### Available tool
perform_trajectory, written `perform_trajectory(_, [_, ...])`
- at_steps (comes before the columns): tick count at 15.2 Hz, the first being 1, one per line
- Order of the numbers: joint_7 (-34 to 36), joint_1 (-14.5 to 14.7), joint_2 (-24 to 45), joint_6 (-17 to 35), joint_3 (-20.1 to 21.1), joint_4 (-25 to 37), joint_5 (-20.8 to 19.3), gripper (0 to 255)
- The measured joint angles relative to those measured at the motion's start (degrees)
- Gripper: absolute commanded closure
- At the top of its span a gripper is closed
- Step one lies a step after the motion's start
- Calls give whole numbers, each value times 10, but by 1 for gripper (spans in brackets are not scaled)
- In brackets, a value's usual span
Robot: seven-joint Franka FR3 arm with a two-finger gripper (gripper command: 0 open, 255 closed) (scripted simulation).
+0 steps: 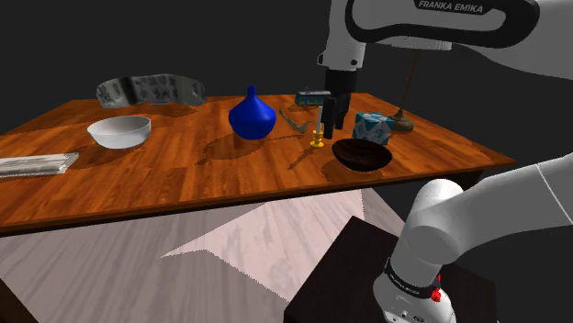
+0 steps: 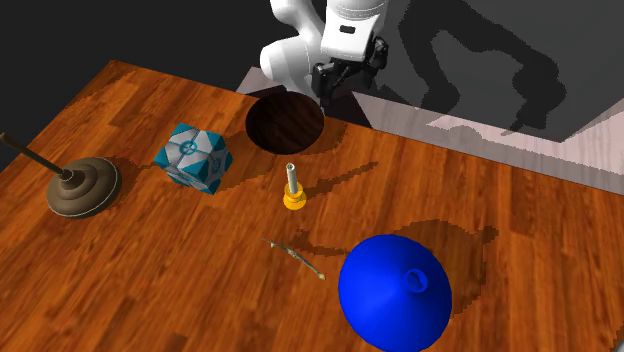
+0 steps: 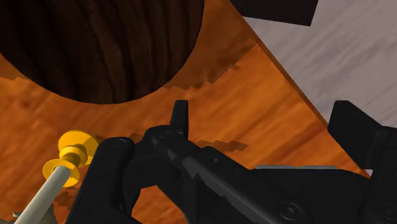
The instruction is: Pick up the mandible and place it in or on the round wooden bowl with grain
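Observation:
The mandible is a thin, pale curved piece lying flat on the wooden table between the blue vase and the candle holder; in the shoulder view the mandible lies behind the holder. The round dark wooden bowl stands near the table's edge and holds nothing. My gripper hangs open in the air beside the bowl, over the strip of table by the edge, with nothing between its fingers. It is well apart from the mandible.
A yellow candle holder stands between bowl and mandible. A blue vase, a blue-white cube and a brown domed object with a stick stand around. A white bowl stands further along the table, towards the shoulder view's left.

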Motion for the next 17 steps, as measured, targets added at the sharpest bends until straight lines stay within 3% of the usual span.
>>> perform_trajectory(3, [-27,1,14,6,-16,4,-10,0])
perform_trajectory(12, [-231,16,168,42,-128,101,-53,0])
perform_trajectory(17, [-351,25,288,45,-184,202,-46,0])
